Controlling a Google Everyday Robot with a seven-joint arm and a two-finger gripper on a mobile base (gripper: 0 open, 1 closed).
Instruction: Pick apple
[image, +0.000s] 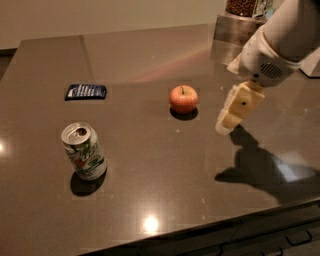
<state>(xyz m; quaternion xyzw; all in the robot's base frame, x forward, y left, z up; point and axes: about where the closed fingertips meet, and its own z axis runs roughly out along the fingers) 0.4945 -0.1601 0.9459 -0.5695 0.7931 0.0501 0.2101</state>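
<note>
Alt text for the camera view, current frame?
The gripper hangs over the dark table, to the right of the apple in frame, not touching it. An opened soda can stands front left; a blue packet lies flat behind it.

On the table (150, 55) — apple (183, 99) centre, tool (226, 125) to its right — can (84, 151) front-left, packet (86, 91) behind the can.
</note>
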